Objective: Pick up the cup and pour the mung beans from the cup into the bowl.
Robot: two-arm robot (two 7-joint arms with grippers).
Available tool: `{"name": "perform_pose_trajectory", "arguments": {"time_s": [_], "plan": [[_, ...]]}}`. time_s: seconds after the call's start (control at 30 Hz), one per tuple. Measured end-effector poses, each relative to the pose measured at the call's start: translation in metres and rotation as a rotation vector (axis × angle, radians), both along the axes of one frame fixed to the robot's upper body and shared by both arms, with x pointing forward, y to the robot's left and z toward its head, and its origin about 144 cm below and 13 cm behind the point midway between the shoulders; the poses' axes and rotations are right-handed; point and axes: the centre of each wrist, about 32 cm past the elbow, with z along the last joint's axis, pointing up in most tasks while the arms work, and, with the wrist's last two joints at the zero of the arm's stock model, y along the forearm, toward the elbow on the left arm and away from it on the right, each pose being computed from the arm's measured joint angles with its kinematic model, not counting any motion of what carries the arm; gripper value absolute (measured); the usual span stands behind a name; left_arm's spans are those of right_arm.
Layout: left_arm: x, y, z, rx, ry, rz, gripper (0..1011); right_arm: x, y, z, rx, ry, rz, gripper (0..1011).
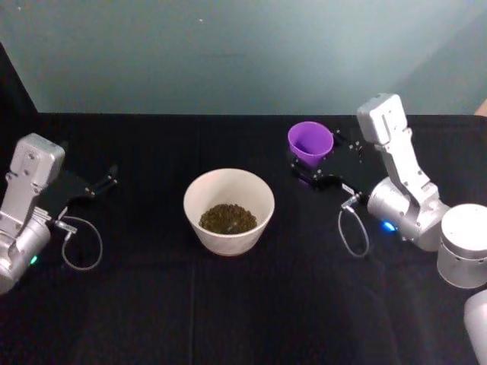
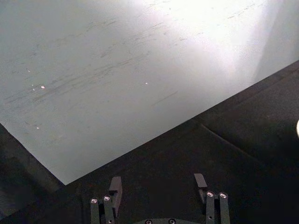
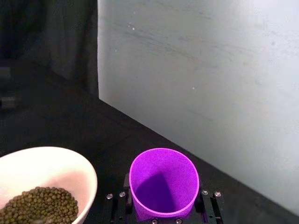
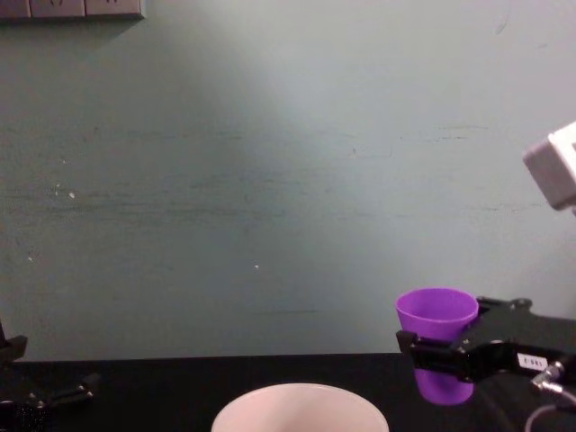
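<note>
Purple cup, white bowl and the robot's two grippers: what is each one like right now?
Small purple plastic cup: upright, empty, held.
Wide white bowl: upright, mung beans inside.
Right gripper: shut on the cup, beside the bowl.
Left gripper: open, empty, far left.

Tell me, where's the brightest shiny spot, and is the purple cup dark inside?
Left wrist view: the wall glares white at the top. Right wrist view: the cup, gripped by the right hand, holds a dark shadow inside. Head view: the table stays black.

Small white label (image 4: pixel 531 362) on right claw (image 4: pixel 434 350), print seemingly illegible.
</note>
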Motion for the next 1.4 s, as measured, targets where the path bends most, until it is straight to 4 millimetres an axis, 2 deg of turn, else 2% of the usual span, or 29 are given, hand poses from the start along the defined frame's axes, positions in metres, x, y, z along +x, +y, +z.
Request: {"name": "perform_pose_trajectory", "arguments": {"time_s": [0.1, 0.43, 0.9, 1.4], "plan": [[0.000, 0.000, 0.000, 0.000, 0.000, 0.000, 1000, 0.002, -0.004, -0.015, 0.077, 0.029, -0.005, 723], [0.000, 0.000, 0.000, 0.000, 0.000, 0.000, 1000, 0.005, -0.010, -0.042, 0.197, 0.099, -0.010, 723], [0.000, 0.000, 0.000, 0.000, 0.000, 0.000, 1000, 0.013, -0.014, -0.063, 0.263, 0.145, -0.001, 723], [0.000, 0.000, 0.000, 0.000, 0.000, 0.000, 1000, 0.017, -0.012, -0.071, 0.251, 0.152, 0.019, 737]]}}
